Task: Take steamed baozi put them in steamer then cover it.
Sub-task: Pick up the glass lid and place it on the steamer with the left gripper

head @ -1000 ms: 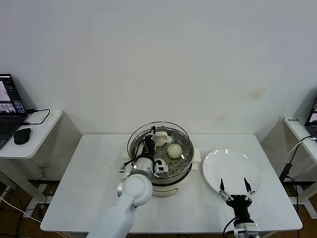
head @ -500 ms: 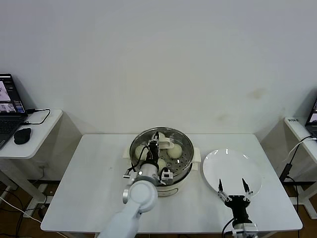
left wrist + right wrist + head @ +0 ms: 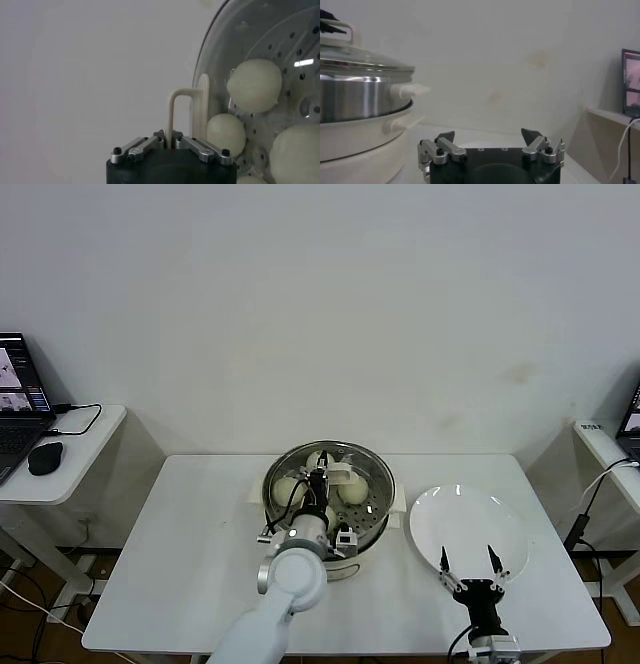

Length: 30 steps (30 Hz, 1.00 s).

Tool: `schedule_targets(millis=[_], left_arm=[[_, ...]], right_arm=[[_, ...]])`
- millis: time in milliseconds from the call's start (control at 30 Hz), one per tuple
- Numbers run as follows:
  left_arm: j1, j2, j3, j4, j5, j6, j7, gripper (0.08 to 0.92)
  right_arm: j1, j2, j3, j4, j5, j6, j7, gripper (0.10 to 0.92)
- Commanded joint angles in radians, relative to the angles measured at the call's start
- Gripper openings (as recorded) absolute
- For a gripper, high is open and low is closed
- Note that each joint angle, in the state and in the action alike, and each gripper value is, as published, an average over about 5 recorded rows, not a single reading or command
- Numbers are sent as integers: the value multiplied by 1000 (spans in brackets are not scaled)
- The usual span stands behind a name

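Observation:
The steamer (image 3: 375, 529) stands mid-table, a shiny steel pot on a cream base. The glass cover (image 3: 366, 468) lies level over its rim, and the right wrist view shows the cover (image 3: 355, 61) seated on the pot (image 3: 360, 97). My left gripper (image 3: 321, 481) is above the pot's centre, shut on the cover's cream bar handle (image 3: 176, 107). Through the glass I see steamed baozi (image 3: 287, 489) (image 3: 352, 490) on the perforated tray. Four of them show in the left wrist view (image 3: 254, 85) (image 3: 226, 132) (image 3: 297, 152). My right gripper (image 3: 468, 567) is open and holds nothing, low at the plate's near edge.
A flat white plate (image 3: 468, 519) lies right of the steamer with nothing on it. The pot's side handle (image 3: 397, 499) sticks out toward it. A side desk with a laptop and mouse (image 3: 44, 456) stands far left; another desk (image 3: 605, 446) is far right.
My left gripper carried the cover rightward from a tilted, left-offset position to level and centred over the pot. The right arm stayed put.

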Motion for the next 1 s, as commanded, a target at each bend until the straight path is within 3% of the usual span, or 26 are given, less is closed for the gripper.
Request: schedule_targets(millis=[33, 633, 733, 1000], left_arm=[[-2, -5, -1, 18, 18, -3, 2, 150], [5, -1, -12, 8, 19, -11, -2, 151], [11, 2, -12, -9, 15, -11, -1, 188], [71, 28, -8, -116, -7, -9, -9, 414]], right_arm=[[1, -1, -1, 0, 1, 1, -1, 823], [-1, -3, -9, 1, 2, 0, -5, 823], [-1, -3, -10, 1, 2, 0, -5, 823], [-1, -5, -15, -2, 2, 0, -6, 823]])
